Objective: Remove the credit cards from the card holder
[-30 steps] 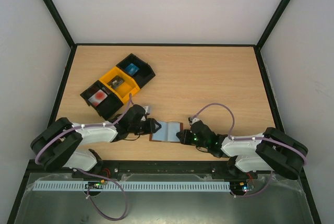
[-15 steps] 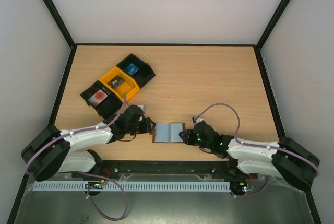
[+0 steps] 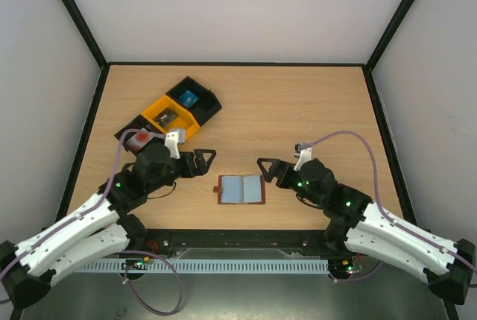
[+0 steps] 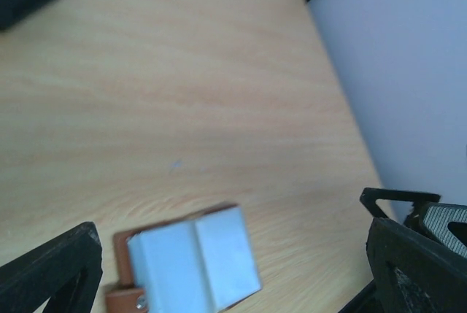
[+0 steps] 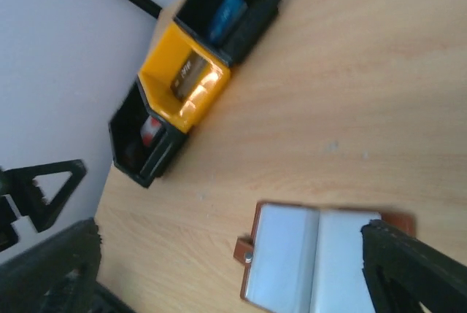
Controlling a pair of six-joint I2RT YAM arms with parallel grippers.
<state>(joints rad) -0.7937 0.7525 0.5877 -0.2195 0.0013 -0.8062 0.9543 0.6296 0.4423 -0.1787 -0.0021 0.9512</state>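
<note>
Jaws spread, left gripper and right gripper flanked the brown leather bifold card holder.
It looked light and floppy; an outer edge seemed best for pinching.

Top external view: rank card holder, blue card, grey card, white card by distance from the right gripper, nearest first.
1. card holder, just near-left of the right gripper.
2. blue card and grey card, far-left side; too close to call.
3. white card, leftmost of all.
</note>
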